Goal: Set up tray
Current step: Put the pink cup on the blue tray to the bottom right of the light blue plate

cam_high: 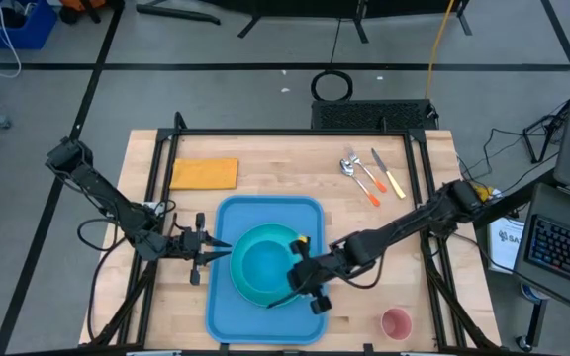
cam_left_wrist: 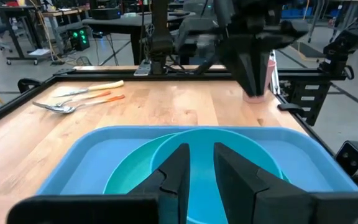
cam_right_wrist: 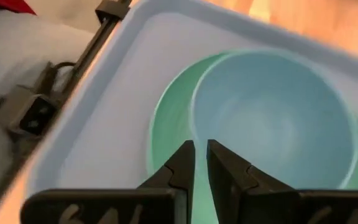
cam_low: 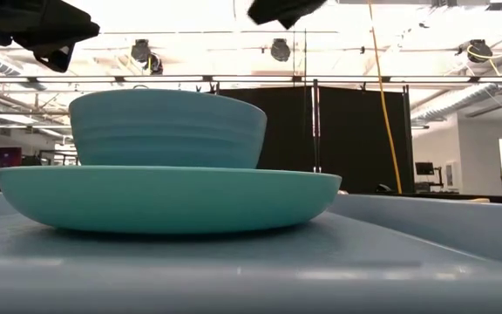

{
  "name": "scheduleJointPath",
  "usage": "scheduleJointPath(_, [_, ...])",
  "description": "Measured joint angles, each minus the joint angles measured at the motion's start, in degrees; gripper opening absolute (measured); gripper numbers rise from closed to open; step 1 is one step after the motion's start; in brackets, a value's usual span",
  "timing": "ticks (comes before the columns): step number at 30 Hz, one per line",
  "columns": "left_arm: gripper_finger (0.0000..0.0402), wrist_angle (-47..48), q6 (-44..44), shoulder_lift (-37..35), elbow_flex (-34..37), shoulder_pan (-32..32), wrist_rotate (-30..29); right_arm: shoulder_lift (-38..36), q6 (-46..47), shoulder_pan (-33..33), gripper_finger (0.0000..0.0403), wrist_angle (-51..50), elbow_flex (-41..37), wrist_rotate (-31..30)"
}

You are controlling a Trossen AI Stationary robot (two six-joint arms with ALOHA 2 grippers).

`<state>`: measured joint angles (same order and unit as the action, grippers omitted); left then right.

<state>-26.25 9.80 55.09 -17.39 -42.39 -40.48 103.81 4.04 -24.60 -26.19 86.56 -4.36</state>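
The light-blue tray [cam_high: 236, 213] lies on the wooden table, at its middle near the near edge. A round turquoise plate [cam_high: 277, 233] rests flat on the tray, and a blue-green bowl [cam_high: 263, 269] stands upright on the plate; the low view shows the bowl [cam_low: 168, 126] on the plate [cam_low: 168, 196]. My left gripper [cam_high: 216, 251] hovers at the tray's left rim, pointing at the bowl, its fingers [cam_left_wrist: 179, 168] a narrow gap apart. My right gripper [cam_high: 300, 282] hovers over the plate's right side, its fingers [cam_right_wrist: 185, 158] also a narrow gap apart, holding nothing.
An orange-yellow napkin [cam_high: 204, 174] lies at the far left of the table. A spoon, fork and knife [cam_high: 369, 176] lie at the far right. A pink cup [cam_high: 396, 323] stands near the front right corner. Bare wood shows between the tray and the cutlery.
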Motion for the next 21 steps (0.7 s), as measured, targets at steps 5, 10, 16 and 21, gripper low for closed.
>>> scheduleJointPath(5, [0.0077, 0.5, 0.9, 0.0, 0.0, 0.0, 0.0, -3.7, 10.7, -2.8, 0.0032, -7.2, 0.0, 0.0])
scheduleJointPath(10, [0.0077, 0.4, 1.2, 0.0, 0.0, 0.0, -0.1, -6.4, 21.5, -6.5, 0.0023, -11.1, 0.0, 0.1])
scheduleJointPath(16, [0.0077, -0.1, 1.0, 0.0, 0.0, 0.2, -0.1, -6.9, 33.9, -10.3, 0.0016, -12.4, 0.0, 0.1])
scheduleJointPath(21, [0.0077, -0.6, 0.4, 0.0, 0.0, 1.9, -0.1, -6.9, 45.7, -12.0, 0.0035, -15.1, 0.0, -1.6])
